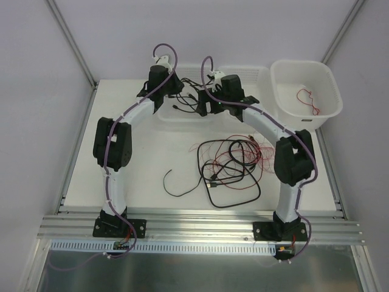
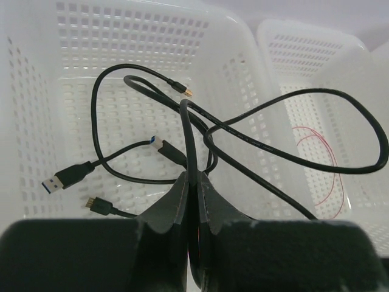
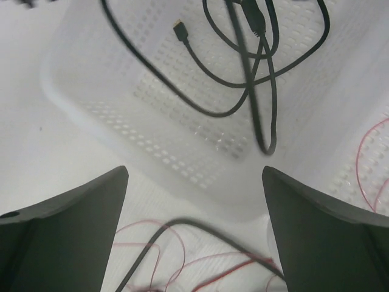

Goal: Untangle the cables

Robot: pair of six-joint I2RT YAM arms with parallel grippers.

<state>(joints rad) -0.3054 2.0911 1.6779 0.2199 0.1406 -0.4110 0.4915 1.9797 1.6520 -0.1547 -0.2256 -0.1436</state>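
My left gripper [image 2: 193, 177] is shut on a black cable [image 2: 188, 134] and holds it over a white perforated basket [image 2: 121, 36]. Black cables with USB plugs [image 2: 70, 176] lie looped in that basket. In the top view the left gripper [image 1: 173, 91] is at the back centre, with my right gripper [image 1: 205, 104] close beside it. The right gripper [image 3: 194, 173] is open and empty above the basket's near rim [image 3: 152, 121]. A tangle of black and red cables [image 1: 231, 159] lies on the table. Its red wires [image 3: 182, 267] show under the right gripper.
A second white basket [image 1: 328, 85] at the back right holds a thin red wire [image 1: 307, 100]. A single black cable [image 1: 176, 185] end reaches out on the table, left from the tangle.
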